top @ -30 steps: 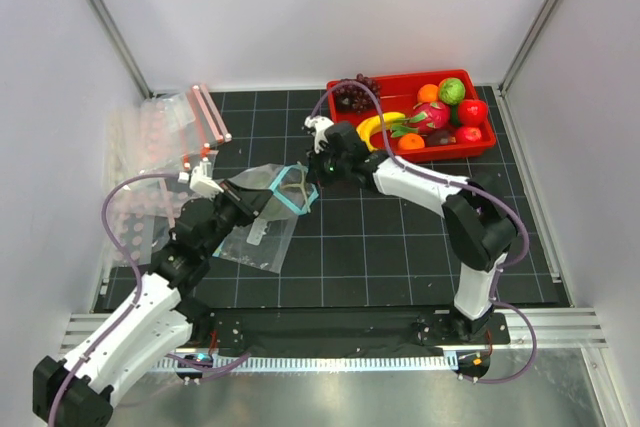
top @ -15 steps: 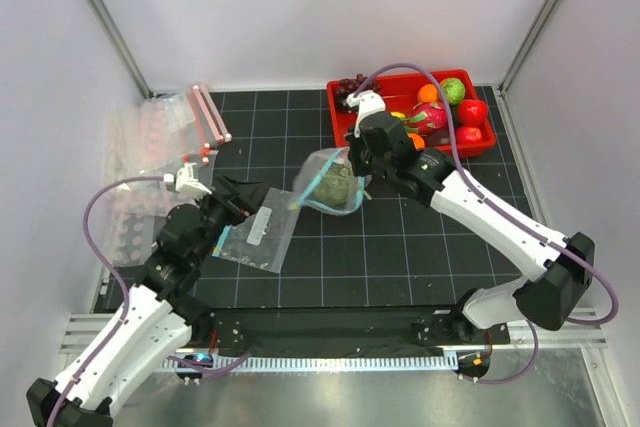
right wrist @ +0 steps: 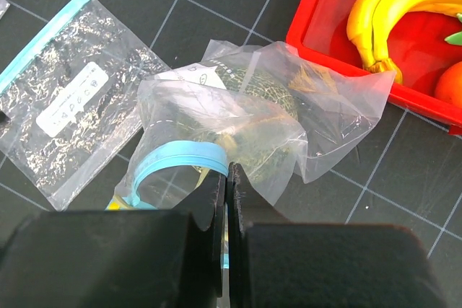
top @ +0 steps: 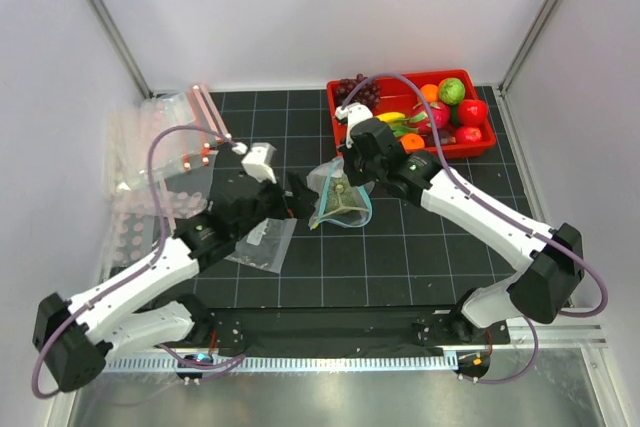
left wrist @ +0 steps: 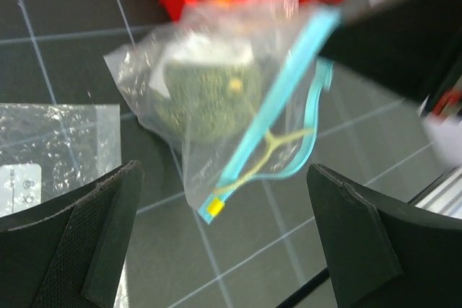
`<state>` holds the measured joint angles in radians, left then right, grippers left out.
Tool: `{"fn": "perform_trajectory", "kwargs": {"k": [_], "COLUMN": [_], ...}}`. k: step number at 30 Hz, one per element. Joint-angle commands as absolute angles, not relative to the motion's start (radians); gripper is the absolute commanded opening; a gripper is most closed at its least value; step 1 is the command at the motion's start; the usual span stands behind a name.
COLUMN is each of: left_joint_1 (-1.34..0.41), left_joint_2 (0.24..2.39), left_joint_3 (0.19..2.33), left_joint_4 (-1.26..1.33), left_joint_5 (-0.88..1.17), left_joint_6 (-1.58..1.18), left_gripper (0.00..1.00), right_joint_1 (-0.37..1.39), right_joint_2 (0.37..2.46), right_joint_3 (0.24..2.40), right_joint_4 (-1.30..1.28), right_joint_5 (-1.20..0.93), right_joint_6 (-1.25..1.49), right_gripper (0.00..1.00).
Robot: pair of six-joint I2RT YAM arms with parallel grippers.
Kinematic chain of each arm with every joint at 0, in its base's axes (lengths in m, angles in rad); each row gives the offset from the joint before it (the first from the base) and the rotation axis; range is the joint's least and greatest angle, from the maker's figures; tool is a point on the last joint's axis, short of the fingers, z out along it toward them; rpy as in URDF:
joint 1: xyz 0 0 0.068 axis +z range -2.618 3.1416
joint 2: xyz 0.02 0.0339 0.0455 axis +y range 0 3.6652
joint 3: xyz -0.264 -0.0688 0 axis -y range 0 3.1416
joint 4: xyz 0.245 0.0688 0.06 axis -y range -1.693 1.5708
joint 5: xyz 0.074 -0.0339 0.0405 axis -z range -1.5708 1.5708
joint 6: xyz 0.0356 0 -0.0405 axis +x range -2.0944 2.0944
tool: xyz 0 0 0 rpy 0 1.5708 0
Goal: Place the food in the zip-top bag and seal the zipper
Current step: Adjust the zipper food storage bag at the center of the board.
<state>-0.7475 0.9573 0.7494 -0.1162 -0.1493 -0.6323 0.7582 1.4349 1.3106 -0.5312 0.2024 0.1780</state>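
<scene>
right claw (right wrist: pixel 227 172) pinches the zip-top bag (right wrist: pixel 339 131) by its zipper (right wrist: pixel 173 156), melon (right wrist: pixel 271 95) inside.

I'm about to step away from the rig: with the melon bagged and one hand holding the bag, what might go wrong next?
1. The right hand pinches the zip-top bag at one spot on its zipper; the weight of the melon may pull it free.
2. The left hand is open, holding nothing, so the mouth sags twisted; the melon's stem at the mouth may snag in the zipper.
</scene>
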Motion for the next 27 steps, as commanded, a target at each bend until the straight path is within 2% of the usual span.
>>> {"fn": "perform_trajectory", "kwargs": {"k": [1, 4, 9, 13, 14, 15, 18, 21, 23, 24, 27], "left_joint_1": [-0.859, -0.943, -0.957, -0.982, -0.982, -0.982, -0.983, -0.986, -1.000, -1.008, -1.023], "left_joint_2": [1.003, 1.060, 1.169, 1.256, 1.268, 1.279, 1.319, 1.370, 1.396, 1.399, 1.402], "left_joint_3": [0.813, 0.842, 0.891, 0.937, 0.942, 0.946, 0.959, 0.991, 1.012, 1.017, 1.034], "left_joint_4": [-0.123, -0.106, -0.055, -0.040, -0.038, -0.031, -0.005, -0.003, -0.011, -0.012, -0.037], "left_joint_5": [-0.326, -0.391, -0.405, -0.469, -0.482, -0.495, -0.502, -0.506, -0.518, -0.529, -0.564], "left_joint_6": [-0.487, -0.427, -0.390, -0.351, -0.350, -0.350, -0.331, -0.321, -0.308, -0.302, -0.294], "left_gripper": [1.00, 1.00, 0.97, 0.88, 0.83, 0.71, 0.59, 0.37, 0.28, 0.18, 0.04], "right_joint_1": [0.762, 0.764, 0.764, 0.764, 0.764, 0.764, 0.764, 0.764, 0.764, 0.764, 0.765], "right_joint_2": [1.437, 1.434, 1.433, 1.430, 1.427, 1.427, 1.417, 1.417, 1.422, 1.422, 1.420], "right_joint_3": [1.335, 1.328, 1.325, 1.319, 1.316, 1.313, 1.301, 1.298, 1.299, 1.299, 1.298], "right_joint_4": [-0.518, -0.506, -0.497, -0.485, -0.483, -0.477, -0.468, -0.460, -0.462, -0.462, -0.462], "right_joint_5": [0.193, 0.170, 0.147, 0.138, 0.137, 0.137, 0.133, 0.133, 0.133, 0.135, 0.127], "right_joint_6": [0.164, 0.170, 0.179, 0.193, 0.198, 0.201, 0.216, 0.222, 0.224, 0.225, 0.225], "right_gripper": [0.01, 0.01, 0.01, 0.01, 0.01, 0.01, 0.01, 0.01, 0.01, 0.01, 0.01]}}
